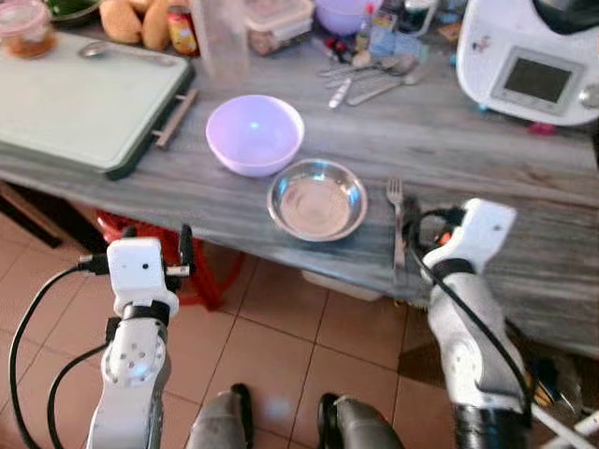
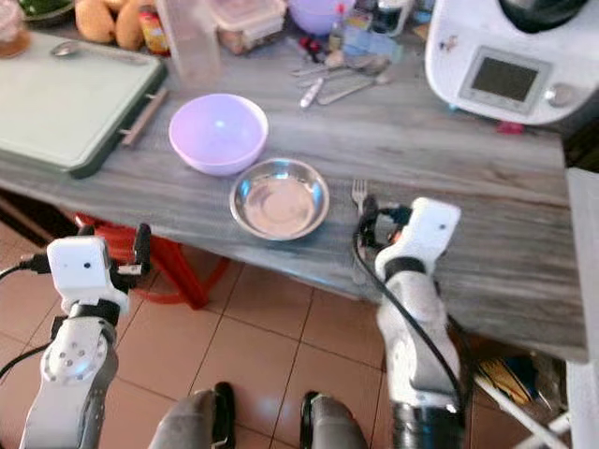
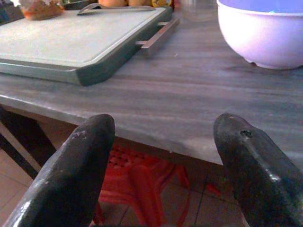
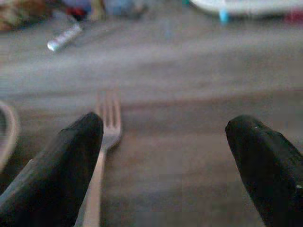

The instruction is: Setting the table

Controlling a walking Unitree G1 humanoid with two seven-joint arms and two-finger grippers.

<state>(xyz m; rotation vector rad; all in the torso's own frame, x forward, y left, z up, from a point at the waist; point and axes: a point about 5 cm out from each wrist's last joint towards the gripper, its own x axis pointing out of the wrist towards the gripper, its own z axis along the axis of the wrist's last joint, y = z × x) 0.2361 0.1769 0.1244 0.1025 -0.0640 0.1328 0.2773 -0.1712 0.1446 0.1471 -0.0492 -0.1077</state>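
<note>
Your right gripper (image 4: 163, 142) sits low over the near edge of the grey wood-grain tabletop (image 1: 449, 150), its two black fingers spread wide with nothing between them. The fork (image 1: 397, 224) lies flat on the tabletop, tines pointing away from you, and in the right wrist view its handle runs right alongside one finger (image 4: 57, 165); the other finger is well clear of it. That near finger doesn't actually touch the handle.

Just to the left of the fork rests the shallow steel dish (image 1: 317, 198), empty and upright. The lilac bowl (image 1: 255, 134) stands just beyond the dish, further left, nearly touching its rim.

Your left gripper (image 3: 163, 161) hangs in front of the tabletop's near edge, about level with its surface, fingers wide apart and holding nothing. Under the tabletop behind it sits a red plastic stool (image 3: 142, 184). Up on the tabletop at the far left lies the pale green cutting board (image 1: 84, 103) with a metal handle on its side.

Further back, loose cutlery (image 1: 370, 79) lies scattered near the food containers, and a white kitchen appliance with a screen (image 1: 529, 56) stands at the far right.
</note>
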